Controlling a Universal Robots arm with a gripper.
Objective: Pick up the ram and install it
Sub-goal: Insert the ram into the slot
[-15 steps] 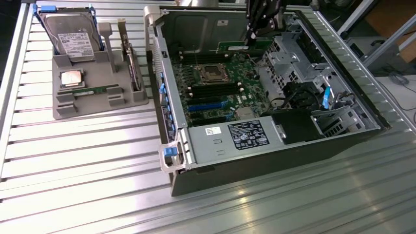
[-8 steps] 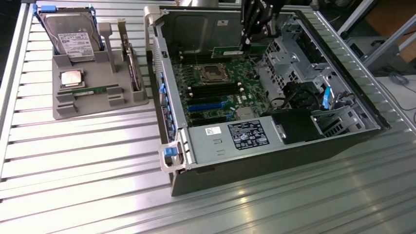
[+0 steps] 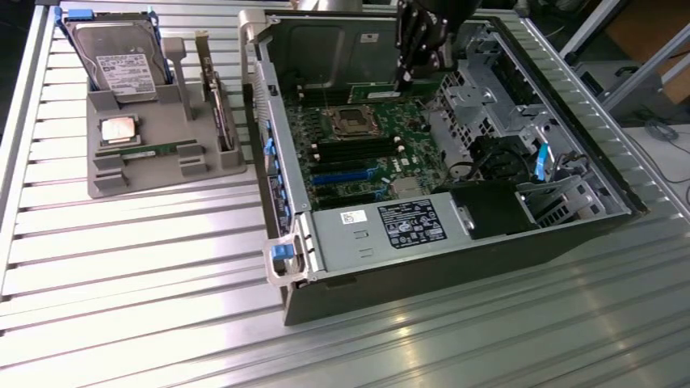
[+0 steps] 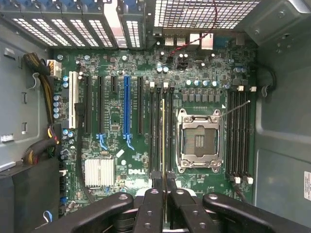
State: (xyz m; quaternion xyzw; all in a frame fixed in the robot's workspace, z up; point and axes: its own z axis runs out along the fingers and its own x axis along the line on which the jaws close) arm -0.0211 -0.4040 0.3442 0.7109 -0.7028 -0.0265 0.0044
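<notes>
My gripper (image 3: 408, 79) hangs inside the open computer case (image 3: 283, 202), above the far end of the motherboard (image 3: 377, 153). It is shut on the ram (image 3: 374, 90), a thin green stick held level under the fingers. In the wrist view the black fingers (image 4: 154, 194) press together, and the ram (image 4: 163, 138) shows edge-on as a thin line between them. That line runs along the black memory slots (image 4: 156, 126) beside the empty processor socket (image 4: 199, 141). The ram is over the slots; I cannot tell whether it touches them.
A grey holder (image 3: 161, 174) at the exterior view's left carries a hard drive (image 3: 119, 61), a square processor chip (image 3: 116, 129) and another green stick (image 3: 145, 149). The power supply (image 3: 377, 230), cables (image 4: 41, 145) and a heatsink (image 4: 99, 172) crowd the board inside the case walls.
</notes>
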